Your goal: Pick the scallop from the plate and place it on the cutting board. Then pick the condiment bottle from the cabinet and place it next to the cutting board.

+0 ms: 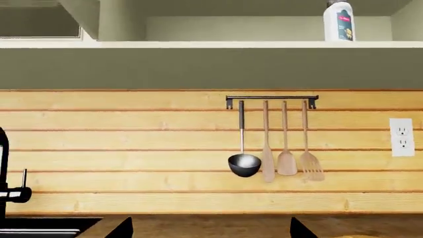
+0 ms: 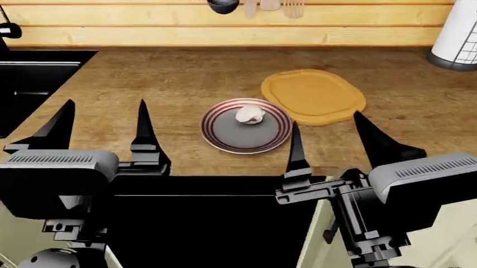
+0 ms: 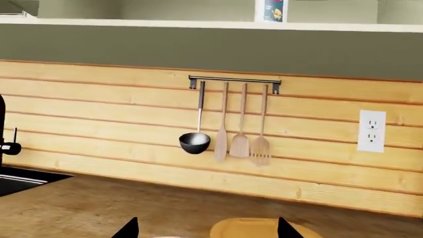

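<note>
Nearest, head view: both arms w/ boxy grey-black housings, matte. Left gripper [image 2: 104,125] has two black pointed wedge fingers spread wide apart, nothing between them. Right gripper [image 2: 332,137] same shape, fingers also wide apart, holding nothing. Both hover at the near counter edge.

Counter [image 2: 164,84] is brown wood, grainy, flat. On it, mid: round plate [image 2: 223,137] w/ grey centre and red/white ringed rim. Scallop [image 2: 249,115] sits in the plate's centre, small ribbed fan shell, creamy-pink. Just beyond-right, cutting board [image 2: 313,95]: orange-tan wood, rounded corners, smooth; its near-left edge touches or slightly overlaps the plate rim, can't tell which.

Far left: black sink [image 2: 30,72]. Far right: white cylinder in a black wire grid [image 2: 458,33].

Back wall: horizontal pale wood planks [image 1: 132,148], a black rail [image 1: 271,99] w/ steel ladle [image 1: 244,163] and three wooden utensils hanging, white outlet [image 1: 401,137].

Above, grey-green cabinet shelf [image 1: 198,44]: condiment bottle [image 1: 339,21] stands upright there, white plastic, printed label.
</note>
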Motion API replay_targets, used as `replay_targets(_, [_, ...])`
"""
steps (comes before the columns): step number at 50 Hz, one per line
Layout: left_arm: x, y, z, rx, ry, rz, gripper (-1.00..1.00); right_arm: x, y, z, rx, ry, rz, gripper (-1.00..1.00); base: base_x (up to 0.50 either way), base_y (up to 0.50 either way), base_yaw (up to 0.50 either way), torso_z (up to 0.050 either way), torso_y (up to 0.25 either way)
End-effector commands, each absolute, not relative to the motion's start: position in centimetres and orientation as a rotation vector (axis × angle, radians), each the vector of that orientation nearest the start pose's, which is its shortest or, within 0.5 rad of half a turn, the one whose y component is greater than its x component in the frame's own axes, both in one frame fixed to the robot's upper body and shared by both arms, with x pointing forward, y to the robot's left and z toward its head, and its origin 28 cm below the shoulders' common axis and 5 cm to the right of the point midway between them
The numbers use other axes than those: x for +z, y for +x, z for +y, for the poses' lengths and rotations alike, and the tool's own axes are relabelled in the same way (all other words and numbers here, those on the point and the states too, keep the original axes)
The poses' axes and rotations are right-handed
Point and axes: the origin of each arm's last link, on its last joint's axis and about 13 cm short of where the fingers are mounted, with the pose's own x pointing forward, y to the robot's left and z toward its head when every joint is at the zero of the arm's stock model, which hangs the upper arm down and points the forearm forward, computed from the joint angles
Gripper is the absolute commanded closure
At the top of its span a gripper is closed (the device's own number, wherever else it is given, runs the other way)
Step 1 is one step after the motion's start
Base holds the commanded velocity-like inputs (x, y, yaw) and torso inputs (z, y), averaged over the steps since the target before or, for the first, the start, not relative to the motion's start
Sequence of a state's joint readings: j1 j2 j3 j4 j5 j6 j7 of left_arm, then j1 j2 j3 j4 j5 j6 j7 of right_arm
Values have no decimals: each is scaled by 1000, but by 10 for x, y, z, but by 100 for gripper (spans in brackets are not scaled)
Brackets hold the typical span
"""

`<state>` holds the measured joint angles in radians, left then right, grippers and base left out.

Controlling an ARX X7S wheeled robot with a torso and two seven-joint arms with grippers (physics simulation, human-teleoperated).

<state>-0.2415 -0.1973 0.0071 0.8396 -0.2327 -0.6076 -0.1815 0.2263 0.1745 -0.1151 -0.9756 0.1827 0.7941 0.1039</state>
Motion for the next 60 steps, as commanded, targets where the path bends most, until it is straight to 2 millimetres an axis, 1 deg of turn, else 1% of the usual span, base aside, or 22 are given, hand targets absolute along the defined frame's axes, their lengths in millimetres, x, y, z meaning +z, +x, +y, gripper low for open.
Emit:
replay_targets(1, [192, 200, 218, -2, 36, -465, -100, 192, 179, -86, 182, -93, -393, -100, 285, 480, 0, 0, 0])
replay_targets(7, [193, 198, 217, -7, 45, -468, -100, 193, 176, -85, 186, -111, -414, -100, 354, 424, 0, 0, 0])
replay_targets(14, [193, 197, 216, -13, 56, -477, -100, 194, 174, -85, 184, -133, -448, -100, 484, 230, 0, 0, 0])
replay_targets(28, [192, 195, 215, -28, 62, -482, -100, 194, 172, -85, 248, -78, -449, -100, 500, 1, 0, 0, 0])
replay_targets(31, [192, 195, 215, -30, 60, -482, -100, 194, 172, -84, 286, -45, -384, -100, 333, -85, 0, 0, 0])
replay_targets(36, [192, 194, 215, -35, 61, -483, -100, 198, 169, -76, 312, -108, -236, -100, 0, 0, 0, 0, 3])
replay_targets(40, [192, 194, 214, -40, 63, -484, -100, 194, 165, -71, 362, -168, -93, -100, 0, 0, 0, 0, 0])
replay_targets(42, [192, 194, 214, -40, 64, -484, -100, 192, 165, -69, 377, -189, -53, -100, 0, 0, 0, 0, 0])
replay_targets(48, [192, 193, 214, -45, 67, -490, -100, 189, 168, -69, 369, -202, -13, -100, 0, 0, 0, 0, 0])
replay_targets(56, [193, 192, 214, -48, 64, -501, -100, 189, 171, -73, 260, -231, -6, -100, 0, 0, 0, 0, 0])
replay_targets(58, [193, 193, 214, -49, 64, -502, -100, 189, 175, -74, 255, -205, 2, -100, 0, 0, 0, 0, 0])
replay_targets(60, [193, 193, 215, -49, 63, -502, -100, 188, 184, -78, 248, -175, 27, -100, 0, 0, 0, 0, 0])
